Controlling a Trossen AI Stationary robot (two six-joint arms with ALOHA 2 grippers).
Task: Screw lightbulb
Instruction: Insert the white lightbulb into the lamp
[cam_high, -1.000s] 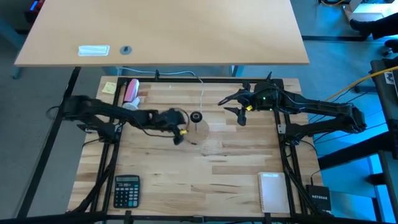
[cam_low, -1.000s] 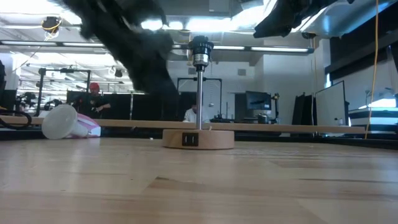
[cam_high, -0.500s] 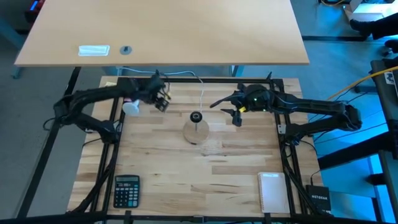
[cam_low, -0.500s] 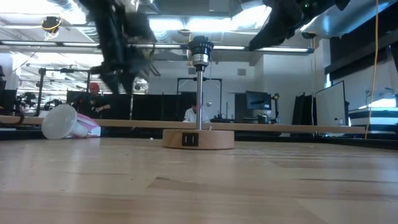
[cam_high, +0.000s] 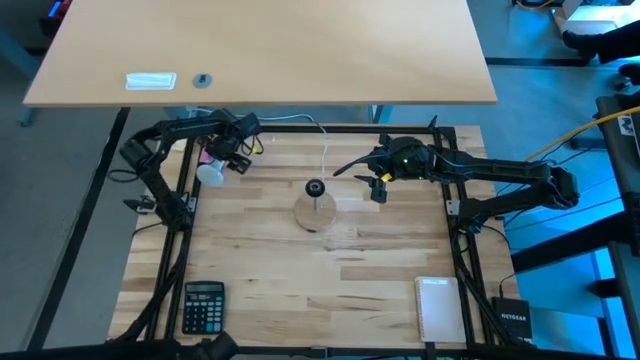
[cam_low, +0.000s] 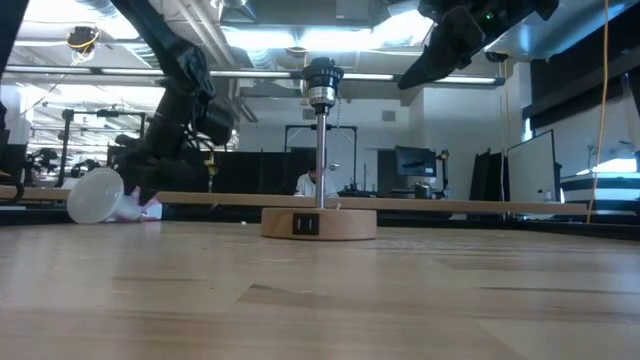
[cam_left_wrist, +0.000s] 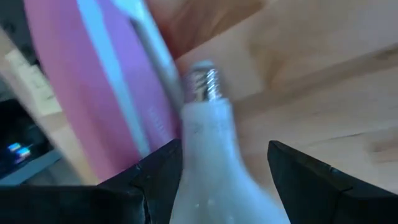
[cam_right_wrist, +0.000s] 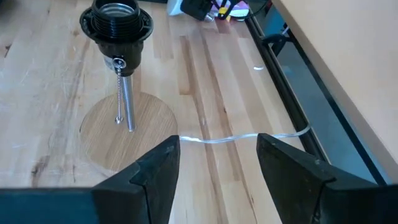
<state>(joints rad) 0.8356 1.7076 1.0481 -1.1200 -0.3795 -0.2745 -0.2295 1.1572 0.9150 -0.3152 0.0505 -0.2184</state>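
Now left gripper (cam_left_wrist: 214, 171) apart around lightbulb (cam_left_wrist: 208, 162); right gripper (cam_right_wrist: 211, 162) apart; router (cam_high: 512, 322) reads NETGEAR.

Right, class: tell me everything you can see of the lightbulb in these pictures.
The lightbulb is a white globe narrowing to a silvery threaded metal base. It lies on its side on the wooden table's far left corner, beside a pink object. The left gripper hangs just over it, fingers open either side, not visibly clamping it.
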